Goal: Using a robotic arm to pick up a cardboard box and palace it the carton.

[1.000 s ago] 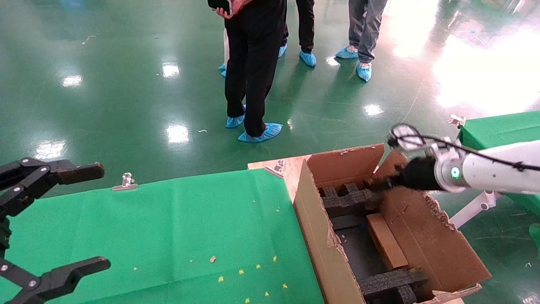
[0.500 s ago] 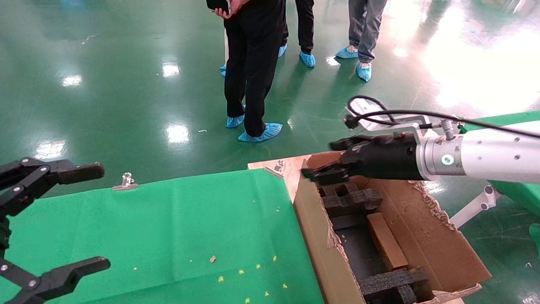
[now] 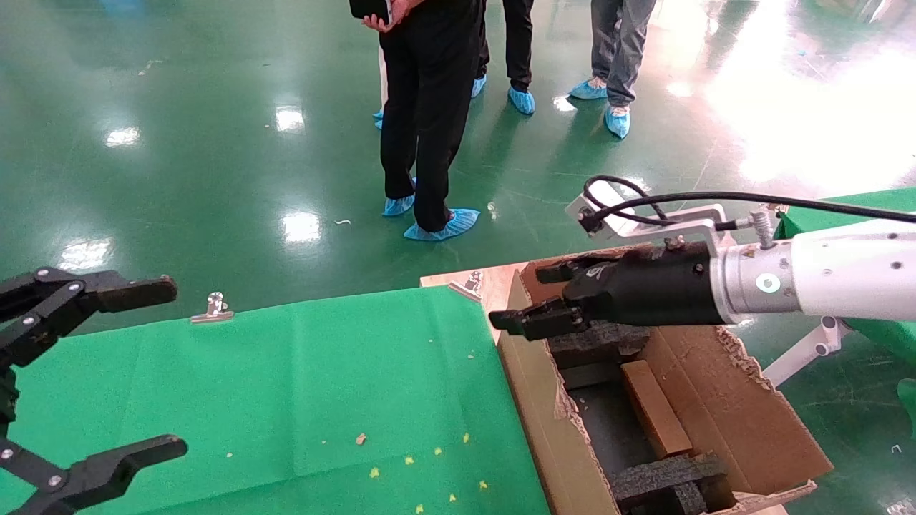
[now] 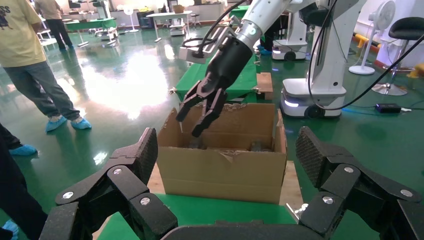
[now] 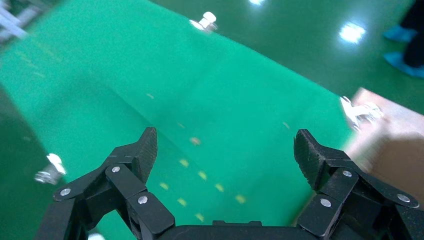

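Observation:
The small cardboard box point(image 3: 651, 408) lies inside the carton point(image 3: 544, 422), between black foam blocks point(image 3: 594, 342). My right gripper point(image 3: 528, 297), on the white arm with the green light point(image 3: 769, 282), is open and empty. It hovers over the carton's far left corner, pointing toward the green cloth. In the left wrist view it hangs above the carton's point(image 4: 225, 170) rim, where the right gripper point(image 4: 199, 111) shows its fingers spread. In its own view the right gripper point(image 5: 225, 155) looks down on the green cloth. My left gripper point(image 3: 154, 372) is open and empty at the table's left side; its own view shows it point(image 4: 227, 155) facing the carton.
A green cloth point(image 3: 300, 386) held by metal clips point(image 3: 213, 307) covers the table left of the carton. Several people in blue shoe covers point(image 3: 429, 129) stand on the green floor behind. Another green table point(image 3: 851, 214) stands at the right.
My right gripper has risen out of the carton's far end and swung left over its left wall. The small box stays in the carton. The left arm has not moved.

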### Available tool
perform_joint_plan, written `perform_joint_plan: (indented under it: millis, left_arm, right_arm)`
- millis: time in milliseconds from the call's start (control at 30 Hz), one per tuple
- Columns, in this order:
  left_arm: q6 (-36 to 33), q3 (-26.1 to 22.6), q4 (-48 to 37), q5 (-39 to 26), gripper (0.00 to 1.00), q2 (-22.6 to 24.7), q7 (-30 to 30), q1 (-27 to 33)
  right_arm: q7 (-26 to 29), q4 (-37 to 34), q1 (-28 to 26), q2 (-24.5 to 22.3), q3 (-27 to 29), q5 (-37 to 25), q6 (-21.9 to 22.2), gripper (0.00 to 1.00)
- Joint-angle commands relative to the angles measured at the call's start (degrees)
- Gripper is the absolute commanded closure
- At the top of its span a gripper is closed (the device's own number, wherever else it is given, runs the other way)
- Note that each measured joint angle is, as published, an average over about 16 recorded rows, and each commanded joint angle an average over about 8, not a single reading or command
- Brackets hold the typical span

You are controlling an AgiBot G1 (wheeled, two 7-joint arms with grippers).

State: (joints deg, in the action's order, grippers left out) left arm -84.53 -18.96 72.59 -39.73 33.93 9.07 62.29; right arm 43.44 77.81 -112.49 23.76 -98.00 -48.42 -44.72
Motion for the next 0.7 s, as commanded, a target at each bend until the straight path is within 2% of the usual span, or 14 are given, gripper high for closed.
perform_joint_plan:
  millis: [33, 700]
  left_arm:
    - [0.0, 0.0, 0.0, 0.0, 0.00, 0.0, 0.0, 0.0]
    - [0.0, 0.0, 0.0, 0.0, 0.00, 0.0, 0.0, 0.0]
  right_arm:
    - [-0.2, -0.1, 0.5, 0.1, 0.8, -0.1, -0.3, 0.00]
    - [-10.6, -1.4, 16.7, 3.7, 26.8, 2.0, -13.3, 0.00]
